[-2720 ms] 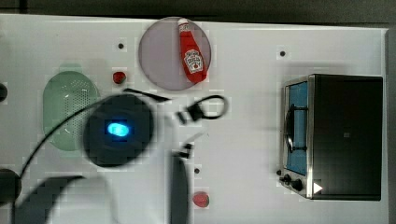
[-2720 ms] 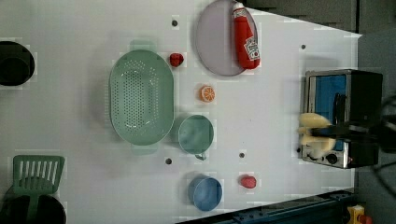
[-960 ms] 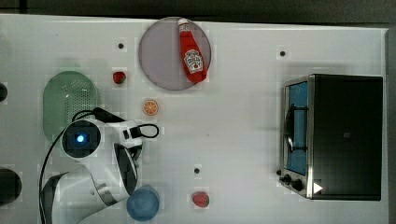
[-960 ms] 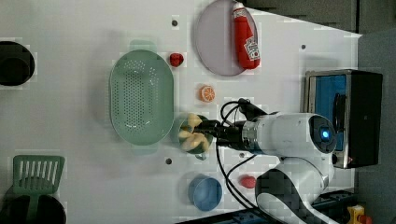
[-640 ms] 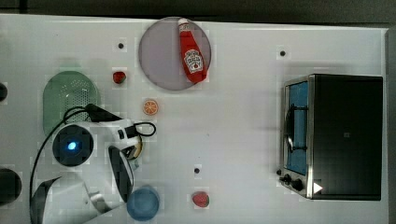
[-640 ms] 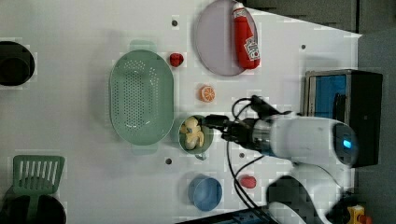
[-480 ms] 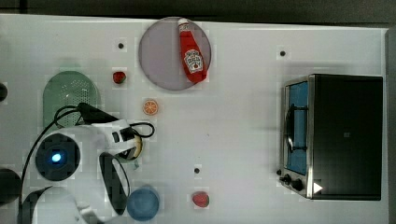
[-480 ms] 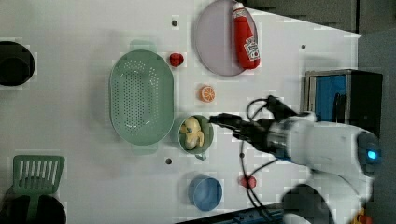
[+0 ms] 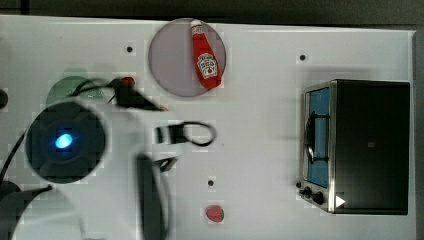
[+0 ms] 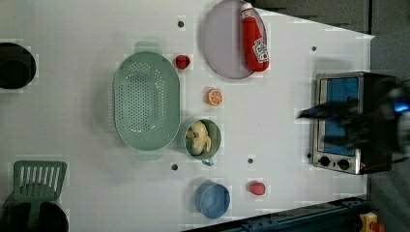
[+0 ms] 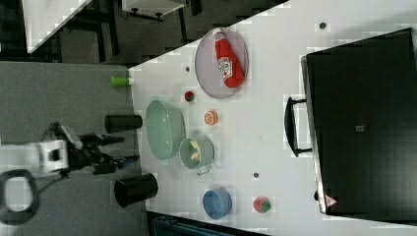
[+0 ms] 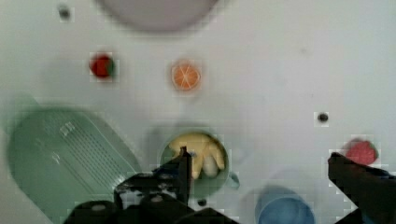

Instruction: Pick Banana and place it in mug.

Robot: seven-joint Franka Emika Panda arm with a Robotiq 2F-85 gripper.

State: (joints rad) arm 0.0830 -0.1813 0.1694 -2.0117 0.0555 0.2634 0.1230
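In the top view the blurred arm (image 9: 100, 160) hides the mug and most of the colander (image 9: 65, 87). The claw (image 12: 257, 170) hangs released, holding nothing. The banana (image 10: 199, 137) lies inside the mug (image 10: 215, 140) (colander (image 10: 145, 99) touching at nine o'clock, blue cup (image 10: 212, 199) at six).

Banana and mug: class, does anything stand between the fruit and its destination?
No. The yellow banana already lies inside the round pale teal-green mug, beside the oval green perforated colander. Nothing visible separates them.
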